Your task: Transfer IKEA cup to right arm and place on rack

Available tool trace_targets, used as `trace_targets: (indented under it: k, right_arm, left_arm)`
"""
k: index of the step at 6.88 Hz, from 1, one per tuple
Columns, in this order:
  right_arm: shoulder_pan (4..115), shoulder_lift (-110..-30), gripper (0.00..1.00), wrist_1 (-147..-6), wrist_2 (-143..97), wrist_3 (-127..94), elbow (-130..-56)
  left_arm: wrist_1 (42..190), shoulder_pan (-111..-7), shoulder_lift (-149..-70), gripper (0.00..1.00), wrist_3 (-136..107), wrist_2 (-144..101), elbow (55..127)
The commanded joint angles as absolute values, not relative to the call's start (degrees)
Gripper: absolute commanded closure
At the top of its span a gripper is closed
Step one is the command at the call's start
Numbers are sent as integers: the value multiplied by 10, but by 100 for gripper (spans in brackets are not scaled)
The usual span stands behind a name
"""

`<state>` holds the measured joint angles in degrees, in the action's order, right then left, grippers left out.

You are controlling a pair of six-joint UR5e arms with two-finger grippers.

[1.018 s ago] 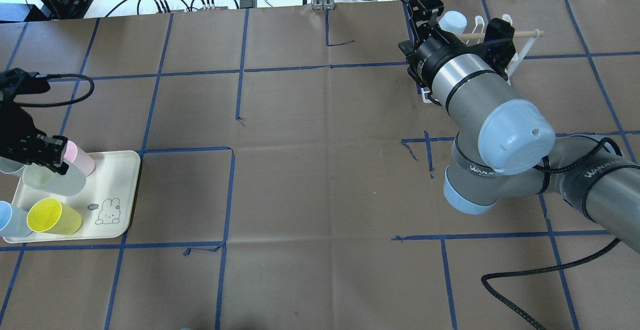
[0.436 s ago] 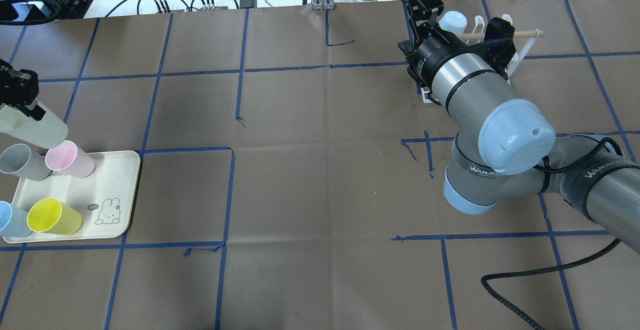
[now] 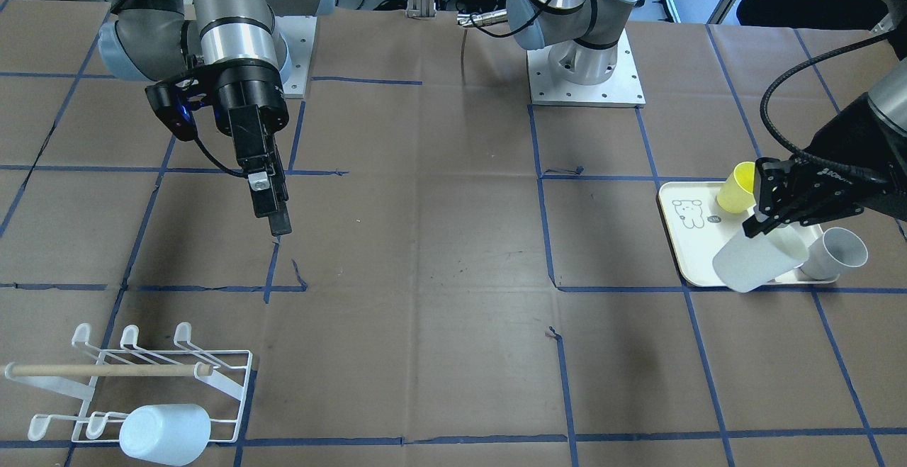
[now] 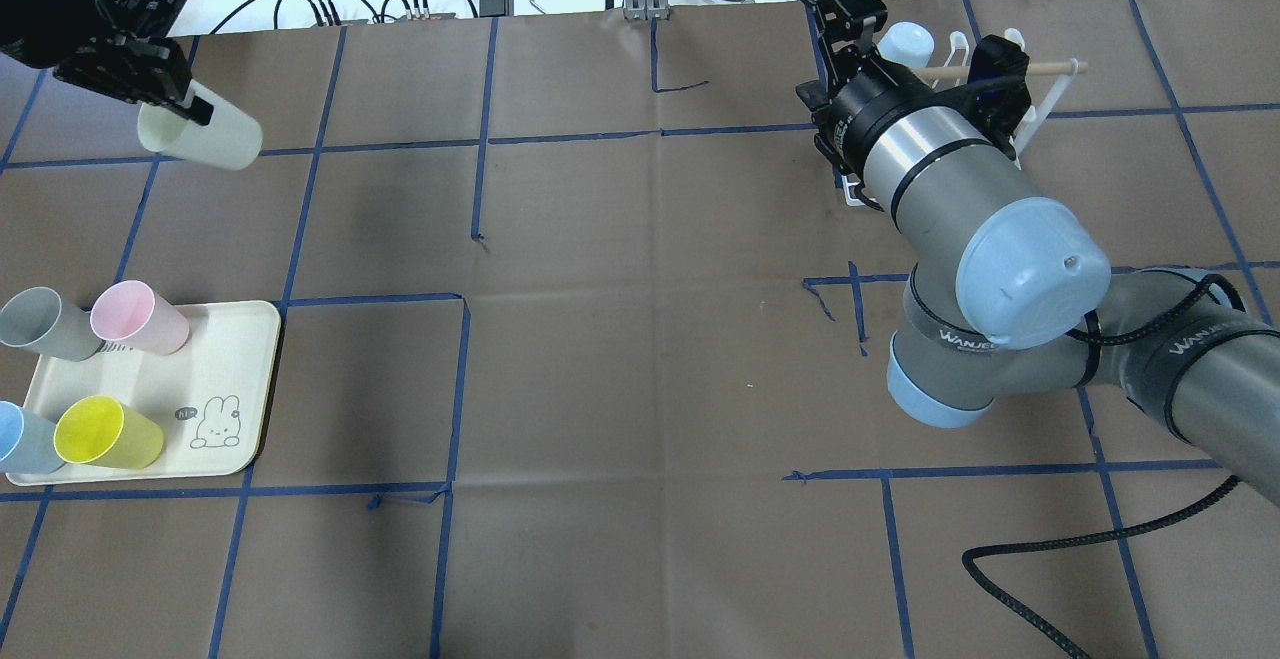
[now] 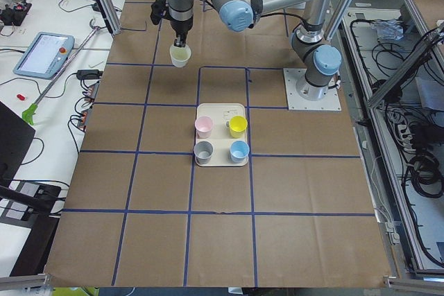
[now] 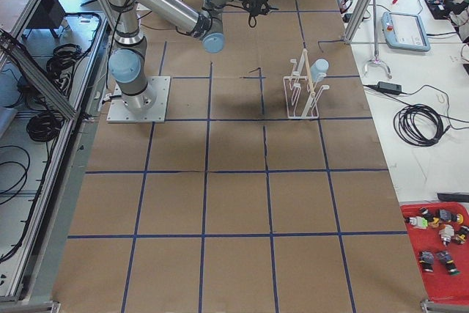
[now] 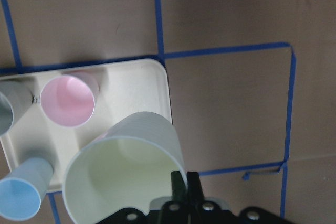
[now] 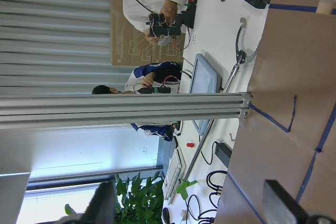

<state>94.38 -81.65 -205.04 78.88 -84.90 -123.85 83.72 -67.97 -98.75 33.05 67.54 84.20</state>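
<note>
The left gripper [image 4: 185, 107] is clamped on the rim of the pale green cup [image 4: 205, 134], one finger [image 7: 181, 182] inside the mouth and the other outside. The cup hangs tilted in the air over the left side of the table [image 4: 640, 339], touching nothing else.

Below it and nearer the robot lies the tray [image 4: 235, 379] with four cups standing in it: pink [image 4: 138, 317], grey [image 4: 40, 323], yellow [image 4: 105, 431] and blue [image 4: 18, 439].

The right gripper [image 3: 278, 222] is spread wide, its two fingers [image 8: 102, 203] far apart in the wrist view, with nothing between them. It hangs above the table on the right, apart from the rack [image 3: 234, 389].

The rack stands at the far right, its dowel [image 3: 106, 370] lying across it. One light blue cup [image 3: 164, 433] sits on a prong of its far row, at the left end. In the overhead view the right arm [image 4: 940, 169] covers part of the rack. The middle of the table lies between the held cup and the right gripper.
</note>
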Motion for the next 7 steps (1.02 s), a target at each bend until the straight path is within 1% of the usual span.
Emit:
trace_targets:
  k: [1,2,3,5,6,7]
  right_arm:
    - [944,-817,0,-2049,790,-849,-1239]
    - [944,-816,0,-2049,790,-849,-1239]
    - [944,-816,0,-2049,788,-848,-1240]
    - [962,-830,0,-2050,785,-857,-1255]
    - [982,-845,0,-2049,785,-867,-1257]
    - [995,-864,0,-2033,786,-928,-1272]
  left_arm:
    - [777,-687,-978,100,333,475,864]
    - [711,-690,-970,100,345,425,895]
    - [634,-704,-953,100,348,371,944]
    - [405,-744,-933,100,345,358,1076]
    - [291,-762,-939,100,340,354,1125]
    - [235,-780,-944,100,332,345,1152]
